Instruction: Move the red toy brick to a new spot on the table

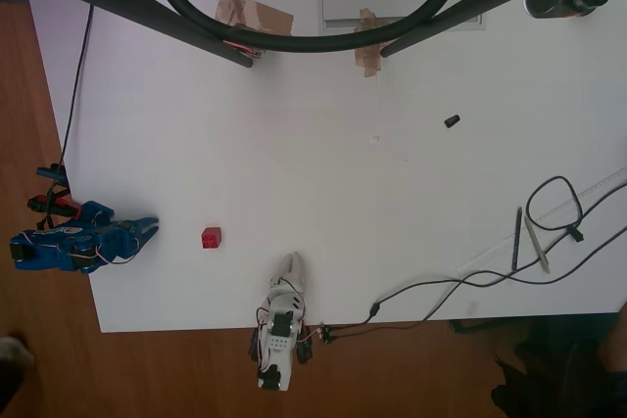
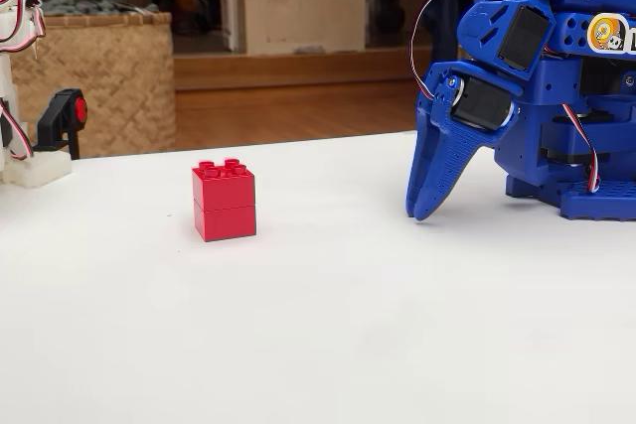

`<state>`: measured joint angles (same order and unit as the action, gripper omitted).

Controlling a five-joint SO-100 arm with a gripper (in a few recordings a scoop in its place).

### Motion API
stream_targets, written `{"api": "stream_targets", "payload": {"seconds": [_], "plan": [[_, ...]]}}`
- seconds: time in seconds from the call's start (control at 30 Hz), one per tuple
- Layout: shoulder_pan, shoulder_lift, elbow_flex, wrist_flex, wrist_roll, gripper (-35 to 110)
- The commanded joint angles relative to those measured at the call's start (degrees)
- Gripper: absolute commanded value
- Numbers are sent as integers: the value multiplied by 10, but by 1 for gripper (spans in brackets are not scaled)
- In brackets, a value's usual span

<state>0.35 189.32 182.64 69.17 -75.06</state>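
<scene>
One red toy brick (image 1: 211,237) stands alone on the white table (image 1: 323,154), near my tool (image 1: 147,232) but apart from it. From overhead I see a small black stub (image 1: 452,121) far off; the fixed view shows the brick's studs. My tool (image 2: 425,208) holds nothing, its jaws narrow, tips at the table.

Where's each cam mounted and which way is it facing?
Overhead view: sits above, looks straight down on the white table; the blue arm folded at the picture's left edge, its hand pointing right toward the red toy brick.
Fixed view: sits low, near table height, looks level across the tabletop toward a room behind; the blue arm at right, hand tip down near the surface, apart from the brick.
Shared: the brick, the hand, the table.
</scene>
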Motion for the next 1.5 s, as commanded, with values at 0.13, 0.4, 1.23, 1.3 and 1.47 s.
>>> {"api": "stream_targets", "payload": {"seconds": [0.13, 0.4, 1.23, 1.3, 1.47], "plan": [[-18, 19, 18, 5, -74, 9], [-37, 19, 18, 6, -11, 0], [-42, -283, -240, -114, -113, 0], [-58, -380, -340, -134, -113, 0], [-72, -603, -577, -155, -114, 1]]}}
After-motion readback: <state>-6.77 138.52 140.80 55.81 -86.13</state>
